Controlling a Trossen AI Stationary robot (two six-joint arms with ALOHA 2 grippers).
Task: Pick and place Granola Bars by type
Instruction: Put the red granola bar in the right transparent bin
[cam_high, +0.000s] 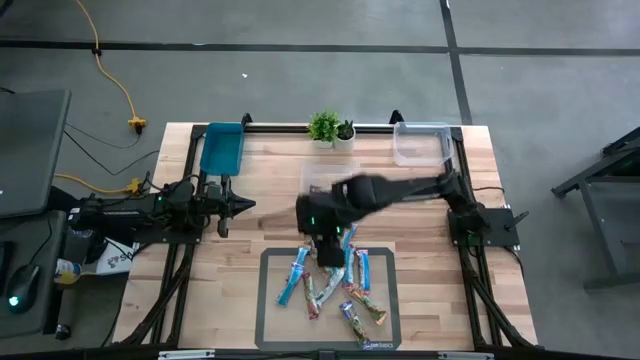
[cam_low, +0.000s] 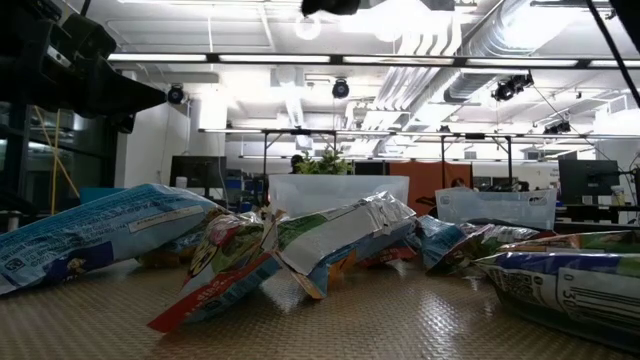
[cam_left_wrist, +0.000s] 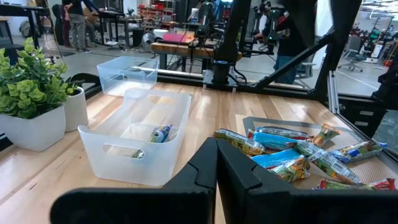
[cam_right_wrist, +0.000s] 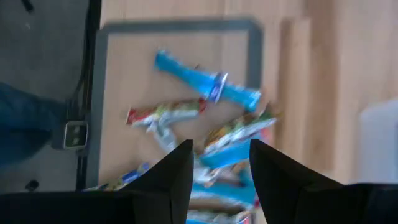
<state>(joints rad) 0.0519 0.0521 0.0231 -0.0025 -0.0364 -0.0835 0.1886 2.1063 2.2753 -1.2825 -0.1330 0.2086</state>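
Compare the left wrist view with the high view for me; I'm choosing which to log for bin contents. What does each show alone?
Only the left wrist view shows one bar lying inside the clear bin, plus people in the room behind. Only the high view shows the blue tray, the left pincer parked at the table's left, and the right pincer above the pile. Both show the Granola Bars on the grey mat and the potted plants.

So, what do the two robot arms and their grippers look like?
Both arms are dark, nearly black, with rounded joint housings. The left arm carries black cables along its body. The right arm shows a small green light near its wrist. The right gripper has two broad, tapered black fingers; the left gripper has the same fingers.
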